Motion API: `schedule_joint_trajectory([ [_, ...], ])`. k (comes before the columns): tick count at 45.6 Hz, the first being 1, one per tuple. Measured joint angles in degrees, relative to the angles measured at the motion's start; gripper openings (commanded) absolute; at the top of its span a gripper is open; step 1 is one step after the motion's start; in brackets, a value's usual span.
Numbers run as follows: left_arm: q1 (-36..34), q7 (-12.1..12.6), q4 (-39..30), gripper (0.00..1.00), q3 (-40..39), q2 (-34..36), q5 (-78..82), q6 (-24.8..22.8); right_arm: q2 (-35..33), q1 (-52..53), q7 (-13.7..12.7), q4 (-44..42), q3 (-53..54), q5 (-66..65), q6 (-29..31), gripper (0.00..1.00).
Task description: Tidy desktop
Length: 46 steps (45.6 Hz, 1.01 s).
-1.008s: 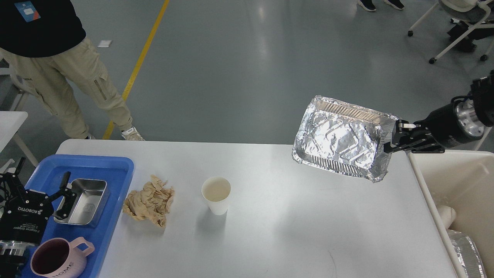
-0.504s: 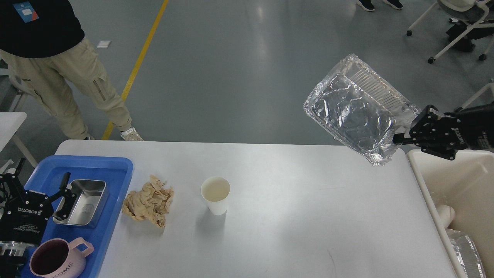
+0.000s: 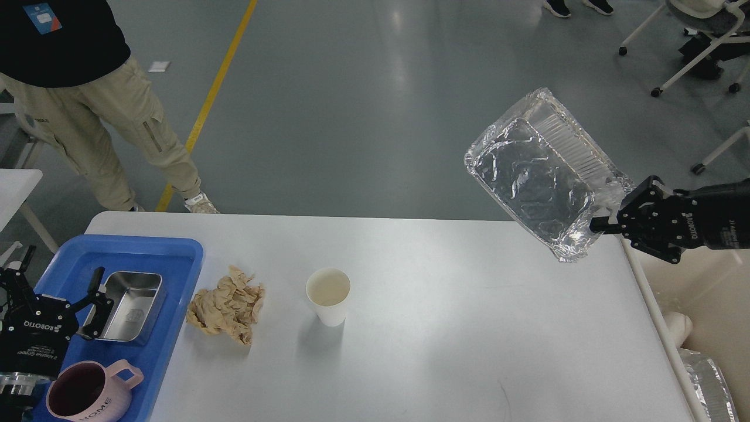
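On the white desktop, cup beside crumpled paper.

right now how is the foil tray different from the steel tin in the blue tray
The foil tray is held in the air by the right gripper, tilted steeply; the steel tin sits flat in the blue tray. The foil tray is crinkled and looks larger; the steel tin is smooth and looks smaller. Both are empty, silver and rectangular.

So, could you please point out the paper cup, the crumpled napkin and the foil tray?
paper cup (image 3: pixel 328 296), head view, inner wall.
crumpled napkin (image 3: pixel 225 305), head view, middle folds.
foil tray (image 3: pixel 530 181), head view, flat bottom.
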Motion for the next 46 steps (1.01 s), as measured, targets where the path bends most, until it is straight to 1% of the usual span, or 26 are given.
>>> schedule_joint_trajectory([
  [16,0.41,-0.09,-0.02,0.97,-0.13,-0.05,0.00,0.00,-0.54,-0.15,0.34,-3.08,0.39,0.17,-0.53,0.00],
  [25,0.46,-0.09,-0.02,0.97,-0.14,-0.05,0.00,0.00,-0.06,-0.15,0.77,-3.40,0.53,0.17,-0.99,0.00],
  [29,0.35,-0.09,0.00,0.97,-0.16,-0.07,0.00,0.00,0.02,-0.15,2.08,-3.04,0.57,0.17,-0.98,0.00],
  [34,0.28,-0.09,0.02,0.97,-0.19,-0.16,0.00,-0.05,-0.21,-0.18,4.69,-2.91,0.31,-0.65,-0.88,0.00],
  [42,0.29,0.00,0.02,0.97,-0.19,-0.22,0.00,-0.10,-0.85,-1.79,6.08,-2.18,-0.01,-0.93,-0.39,0.00],
  [46,0.37,0.00,0.02,0.97,-0.19,-0.22,0.00,-0.10,-2.06,-2.48,7.86,-1.58,0.03,-0.93,-0.25,0.00],
])
